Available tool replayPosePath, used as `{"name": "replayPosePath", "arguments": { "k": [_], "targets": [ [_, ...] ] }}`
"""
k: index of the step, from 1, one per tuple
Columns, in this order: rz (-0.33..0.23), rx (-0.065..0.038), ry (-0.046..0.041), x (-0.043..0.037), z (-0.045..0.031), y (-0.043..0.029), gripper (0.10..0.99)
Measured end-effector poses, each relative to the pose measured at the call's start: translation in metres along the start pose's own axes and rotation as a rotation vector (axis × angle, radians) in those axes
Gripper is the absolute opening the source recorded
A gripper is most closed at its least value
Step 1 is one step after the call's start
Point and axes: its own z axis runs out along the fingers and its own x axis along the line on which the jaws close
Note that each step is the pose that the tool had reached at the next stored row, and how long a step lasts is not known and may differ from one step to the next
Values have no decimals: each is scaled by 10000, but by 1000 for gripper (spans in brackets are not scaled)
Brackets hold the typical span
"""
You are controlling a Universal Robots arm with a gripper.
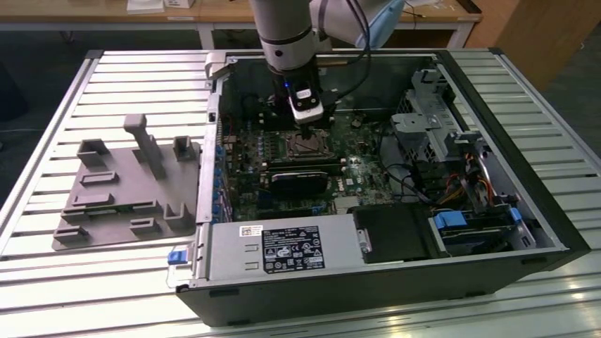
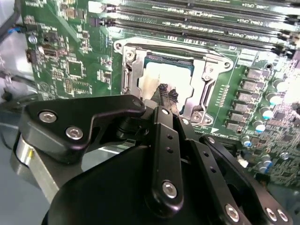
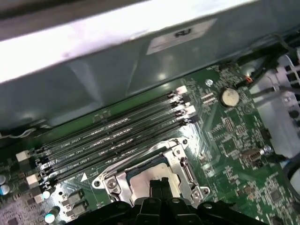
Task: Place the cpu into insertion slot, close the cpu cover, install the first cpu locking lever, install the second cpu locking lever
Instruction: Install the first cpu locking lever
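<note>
While the gripper (image 2: 166,93) hangs over the cpu (image 2: 151,78), fingers (image 3: 155,187) pressed together, cover (image 2: 213,65) flat around it, 4 slots (image 3: 117,136) between it and the motherboard (image 2: 70,70) edge

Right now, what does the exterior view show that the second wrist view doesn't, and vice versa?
Exterior view adds the grey fixture on the slatted table, at the exterior view's left of the case, plus the power supply. Second wrist view adds the memory slots and the capacitors beside the socket. Both: the pincer over the cpu, which sits in the cover's window.
</note>
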Motion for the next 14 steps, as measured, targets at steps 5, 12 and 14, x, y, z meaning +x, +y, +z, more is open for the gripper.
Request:
{"name": "replayPosePath", "arguments": {
  "k": [5,12,14],
  "targets": [
    [-486,211,79,3,21,-2,106],
    [-922,355,303,-40,58,15,106],
    [-1016,385,375,-60,69,24,106]
  ]
}}
